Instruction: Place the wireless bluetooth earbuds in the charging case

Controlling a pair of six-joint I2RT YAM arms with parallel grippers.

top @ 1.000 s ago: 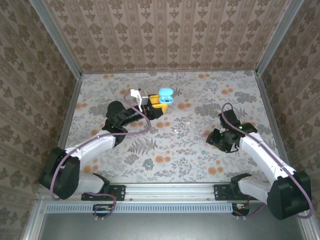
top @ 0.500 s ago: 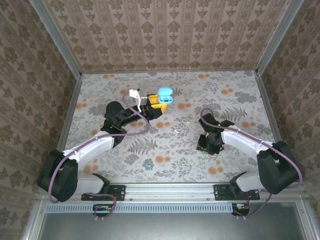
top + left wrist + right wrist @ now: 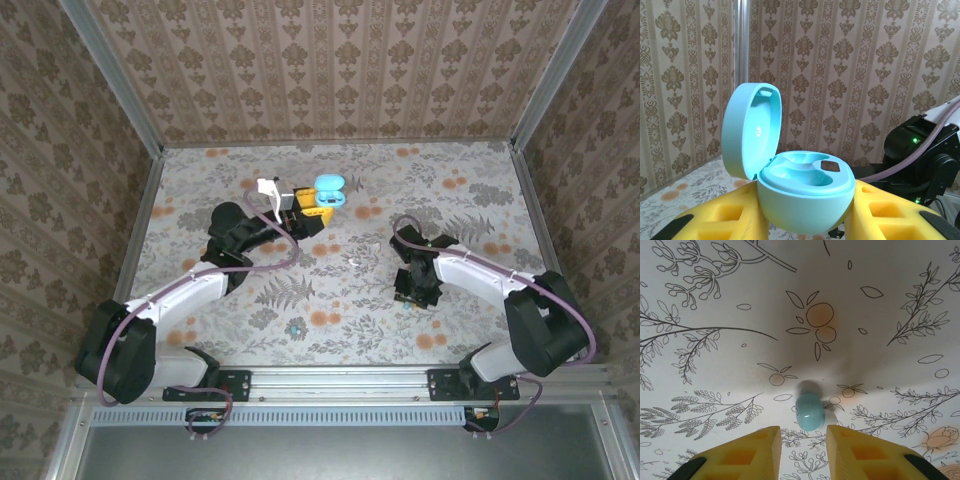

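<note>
My left pincer grips the open teal charging case, lower centre. My right pincer stands parted; a teal earbud lies just above its gap, seemingly untouched, on the table.

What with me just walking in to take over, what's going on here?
The left gripper holds the teal charging case, its lid open. The right gripper hangs open just above the table, with a teal earbud lying right in front of its fingers, not yet grasped.
</note>
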